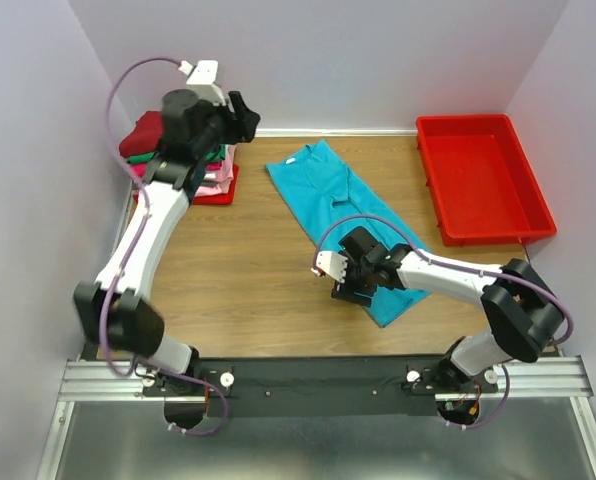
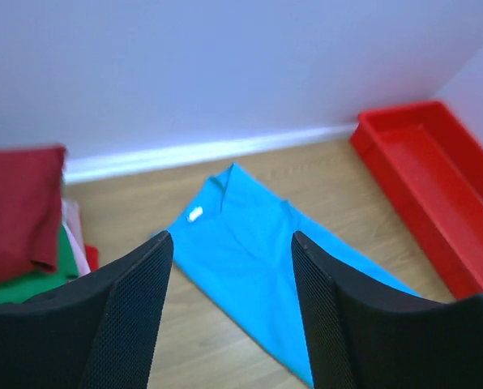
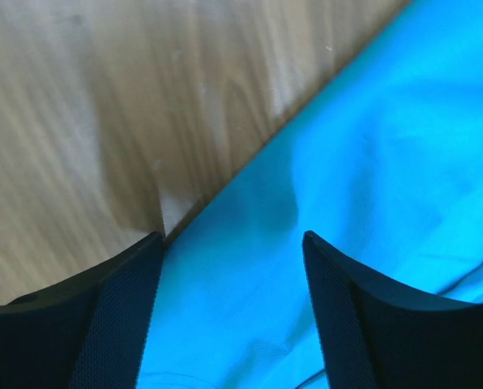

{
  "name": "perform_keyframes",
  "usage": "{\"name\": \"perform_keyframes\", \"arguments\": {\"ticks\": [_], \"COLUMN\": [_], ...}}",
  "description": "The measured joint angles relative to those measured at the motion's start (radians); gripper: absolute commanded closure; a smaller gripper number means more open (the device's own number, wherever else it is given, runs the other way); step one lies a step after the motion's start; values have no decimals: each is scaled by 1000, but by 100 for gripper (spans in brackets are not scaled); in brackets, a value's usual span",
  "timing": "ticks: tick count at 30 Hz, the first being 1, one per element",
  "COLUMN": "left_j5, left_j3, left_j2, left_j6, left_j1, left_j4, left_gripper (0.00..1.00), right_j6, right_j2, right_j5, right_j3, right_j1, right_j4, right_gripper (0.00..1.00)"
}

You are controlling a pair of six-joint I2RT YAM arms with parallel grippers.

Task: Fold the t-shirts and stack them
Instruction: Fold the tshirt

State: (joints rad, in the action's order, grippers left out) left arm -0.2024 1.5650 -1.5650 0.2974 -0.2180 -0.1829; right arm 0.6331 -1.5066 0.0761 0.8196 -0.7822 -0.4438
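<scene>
The counter (image 1: 238, 270), walled on three sides, shows bare wood left of centre; the teal t-shirt (image 1: 323, 190) lies diagonally mid-counter; red bin (image 1: 483, 175) far right; folded t-shirts (image 1: 143, 135) stacked far left; the left gripper (image 2: 232, 243) hangs by that stack, jaws apart, empty; the right gripper (image 3: 233, 239), jaws apart, straddles the teal t-shirt's edge, clasping nothing.
</scene>
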Motion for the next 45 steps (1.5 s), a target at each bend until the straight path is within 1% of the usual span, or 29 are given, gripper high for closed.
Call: {"name": "perform_keyframes", "arguments": {"ticks": [2,3,4,5,6,7,9,11,12,15,18,19,20,21,22,24,25,27,28,29,31,34,35,37,38,39,40,42,45], "left_j5": [0,-1,-2,-1,-1,0,3,2,-1,-29,-100,-143,-150,-174,-193,-238,-262,-314,-335,-362,-413,-446,-439,-394,-352,-323,-239,-124,-8], "left_j3": [-69,-114,-146,-181,-224,-265,-372,-484,-529,-622,-665,-673,-682,-690,-695,-706,-711,-727,-741,-759,-810,-880,-899,-919,-926,-927,-929,-927,-925], "left_j2": [118,179,216,261,291,319,391,478,520,649,784,824,868,906,935,998,1021,1048,1052,1053,1044,1012,989,937,882,854,778,625,381], "left_j6": [-16,-25,-31,-41,-44,-43,-45,-38,-34,-16,5,11,11,10,8,-1,-7,-14,-14,-11,10,52,69,103,128,148,197,298,496], "left_j1": [0,1,2,2,4,7,12,23,26,33,33,33,33,33,33,33,33,27,21,15,-2,-53,-100,-227,-344,-391,-525,-697,-859], "left_j4": [64,87,100,108,130,134,138,129,127,118,122,122,122,122,120,119,119,121,125,134,151,177,185,197,208,214,228,247,286], "left_gripper": [26,22,18,7,2,2,2,2,2,3,4,4,4,4,4,4,4,7,8,11,13,18,21,23,25,25,25,25,23], "right_j6": [-20,-39,-54,-68,-79,-89,-111,-127,-138,-173,-202,-216,-228,-246,-259,-262,-260,-246,-241,-235,-220,-206,-197,-187,-182,-179,-178,-189,-204], "right_j2": [-13,-24,-26,-30,-34,-38,-48,-71,-93,-192,-296,-349,-385,-422,-474,-524,-525,-494,-462,-424,-293,-129,-64,0,31,46,81,129,174], "right_j5": [-36,-43,-48,-51,-50,-47,-36,3,37,143,219,245,270,294,320,351,365,384,388,389,393,409,413,409,409,412,422,445,486], "right_j3": [0,0,2,2,2,3,12,39,64,177,299,362,413,462,549,653,681,688,679,658,596,491,441,379,339,313,266,206,167], "right_j1": [-3,-5,-6,-10,-12,-16,-19,-21,-26,-59,-112,-130,-139,-150,-160,-162,-159,-150,-142,-132,-76,100,219,425,527,568,646,734,817], "right_j4": [11,15,19,26,28,31,28,15,7,-17,-30,-31,-29,-27,-64,-75,-81,-97,-106,-110,-130,-130,-125,-119,-118,-114,-118,-122,-117], "right_gripper": [38,47,53,58,63,71,79,82,86,87,86,76,76,72,61,46,27,8,1,0,0,0,0,0,0,0,0,0,0]}}
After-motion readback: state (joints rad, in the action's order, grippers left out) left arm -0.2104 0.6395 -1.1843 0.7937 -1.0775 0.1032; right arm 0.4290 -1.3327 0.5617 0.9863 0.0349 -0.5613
